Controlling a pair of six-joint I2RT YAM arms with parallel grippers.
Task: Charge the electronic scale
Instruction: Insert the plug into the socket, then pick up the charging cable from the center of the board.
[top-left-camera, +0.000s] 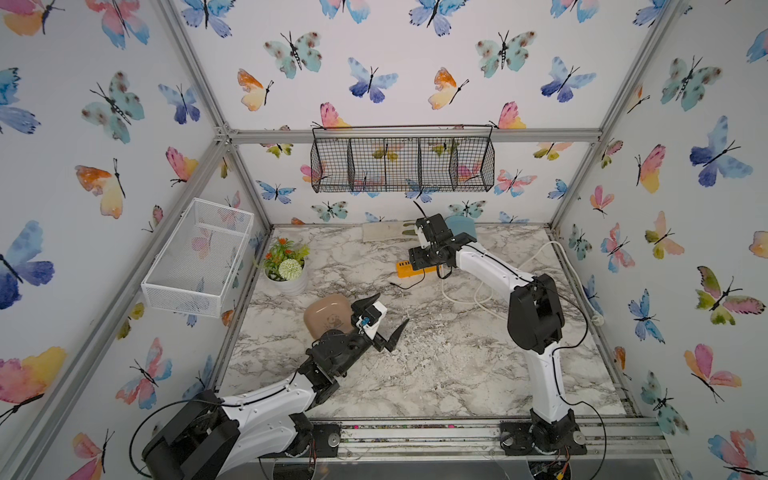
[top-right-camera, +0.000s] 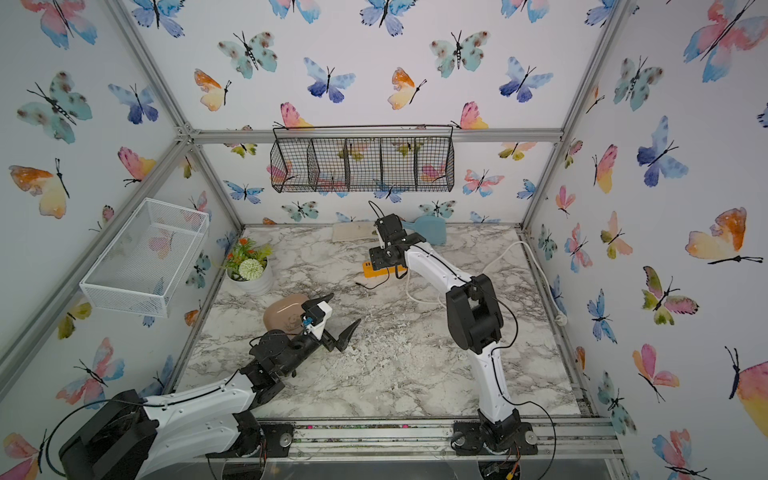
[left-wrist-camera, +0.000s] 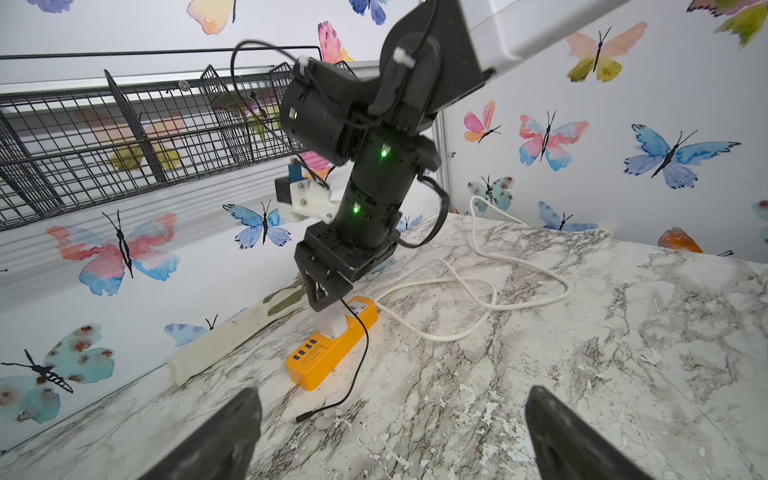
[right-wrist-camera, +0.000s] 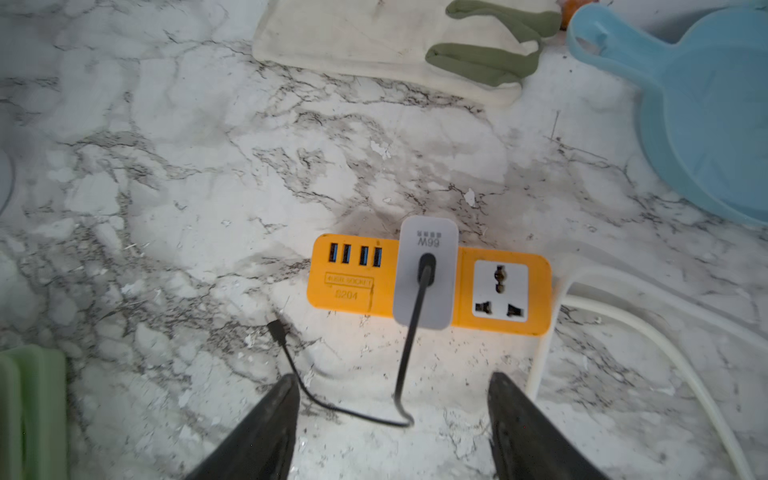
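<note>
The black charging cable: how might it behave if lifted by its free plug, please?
Probably floppy: the black charging cable lies in loose curves, so it should droop. Thin, likely light. Plugged into the white charger, it may tug the orange power strip.

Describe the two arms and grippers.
Both the left arm and the right arm have white shells, black joints and thin black cables. The left gripper and the right gripper each have two dark tapered fingers. Green lights glow on the right wrist.

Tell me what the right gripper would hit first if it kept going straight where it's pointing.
Likely the white charger plug seated in the orange power strip; the open right gripper points down at it, though the black cable may brush first.
</note>
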